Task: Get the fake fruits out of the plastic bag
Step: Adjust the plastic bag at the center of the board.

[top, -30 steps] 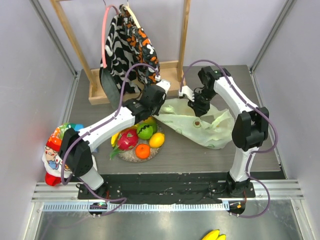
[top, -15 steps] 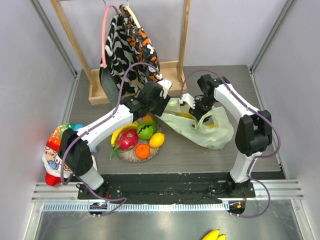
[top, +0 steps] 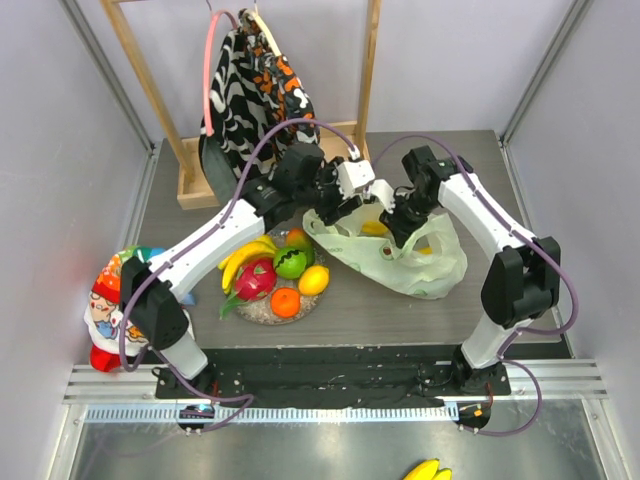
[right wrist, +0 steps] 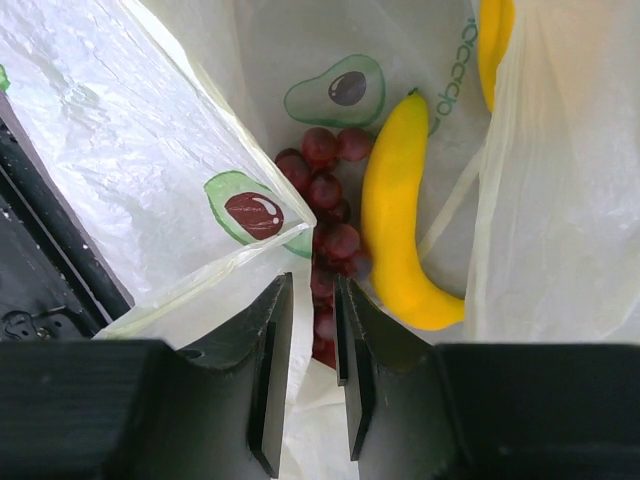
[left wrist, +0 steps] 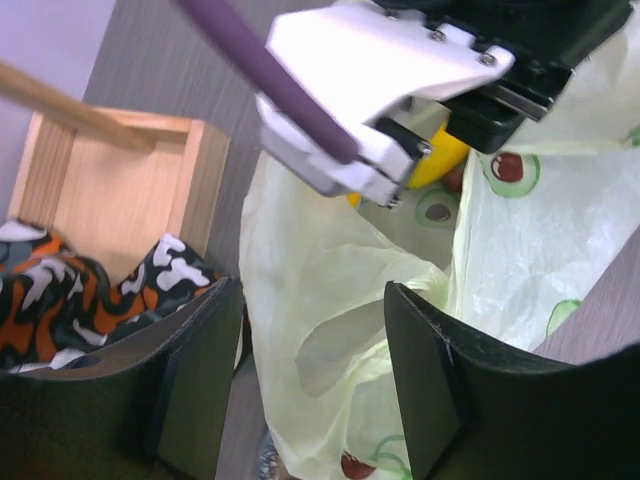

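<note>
The pale-green plastic bag [top: 425, 268] lies right of centre with its mouth lifted open. My right gripper [top: 398, 228] reaches into that mouth; its jaws [right wrist: 313, 285] stand narrowly open over a fold of bag film [right wrist: 130, 120], just short of purple grapes [right wrist: 325, 190] and a yellow banana [right wrist: 395, 230]. At the bag's left edge my left gripper [top: 345, 198] is open wide [left wrist: 310, 300], with a loose fold of bag [left wrist: 300, 260] between its fingers. Outside the bag, a banana bunch [top: 245, 258], dragon fruit [top: 255, 280], watermelon, lemon [top: 314, 280] and orange [top: 285, 302] sit on a plate [top: 258, 314].
A wooden rack [top: 200, 190] with a black-orange-white cloth [top: 255, 80] stands at the back left, close behind my left wrist. A colourful toy figure [top: 105, 310] sits at the table's left edge. More bananas [top: 425, 470] lie below the table's front rail.
My left gripper has opened and swung right, off the plate side, to the bag's left edge. The right gripper pushed into the bag, and the bag's mouth stayed open.
</note>
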